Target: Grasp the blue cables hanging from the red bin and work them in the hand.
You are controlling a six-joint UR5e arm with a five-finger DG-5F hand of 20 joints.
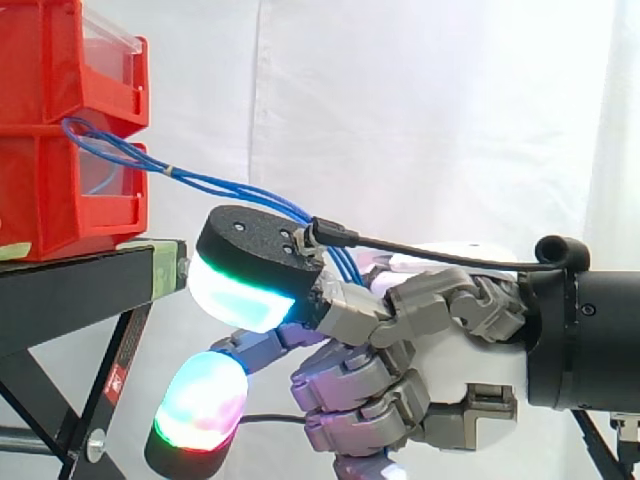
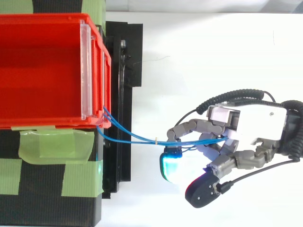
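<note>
Thin blue cables point(image 1: 215, 184) come out between the two stacked red bins point(image 1: 60, 200) at the left and slope down to the right into my hand point(image 1: 430, 325). In the top view the cables point(image 2: 137, 137) leave the front corner of the red bin point(image 2: 47, 71) and run across the gap into the hand point(image 2: 258, 125). The hand's fingers are curled around the cables' far end, with a glowing fingertip point(image 2: 171, 168) just below them. A small pale tie point(image 2: 156, 140) binds the strands midway. The cables look slack.
The bins stand on a black stand point(image 1: 80, 290) with green tape point(image 2: 57, 144) over its top. A clear plastic strip point(image 2: 85, 71) runs along the upper bin's front. A white curtain hangs behind, and a white surface lies under the hand.
</note>
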